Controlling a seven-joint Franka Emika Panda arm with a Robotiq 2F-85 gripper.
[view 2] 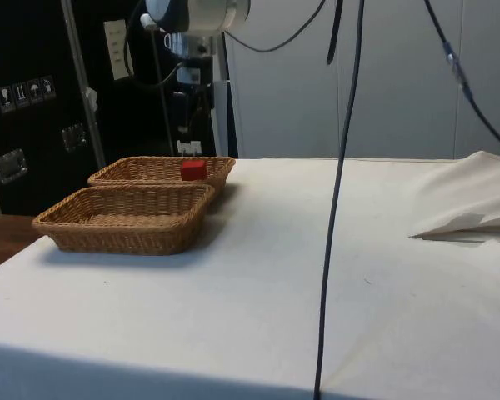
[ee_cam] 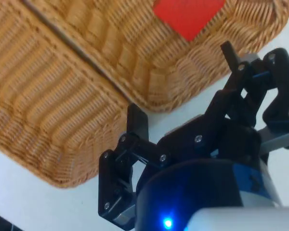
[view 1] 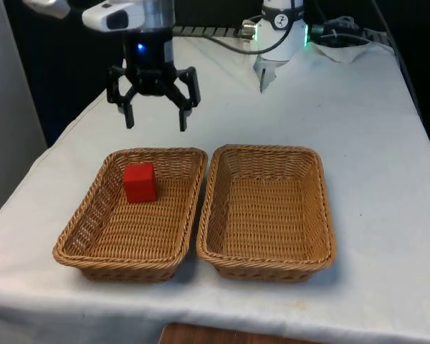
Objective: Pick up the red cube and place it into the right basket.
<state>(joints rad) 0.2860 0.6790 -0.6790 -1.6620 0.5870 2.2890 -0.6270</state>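
One red cube point(view 1: 140, 182) sits flat, slightly skewed, in the left-hand basket point(view 1: 82, 226), gripper point(view 1: 156, 120) spread above

Worktop point(view 1: 358, 129), white cloth cover: bears two wicker baskets set side by side, rims nearly touching. Left basket point(view 1: 93, 236) at front view's left; right basket point(view 1: 326, 215) at its right.

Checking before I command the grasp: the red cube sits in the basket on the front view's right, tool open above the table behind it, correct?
Not quite. The red cube sits in the wicker basket on the front view's left, as the front view shows; the tool is open above the table behind it.
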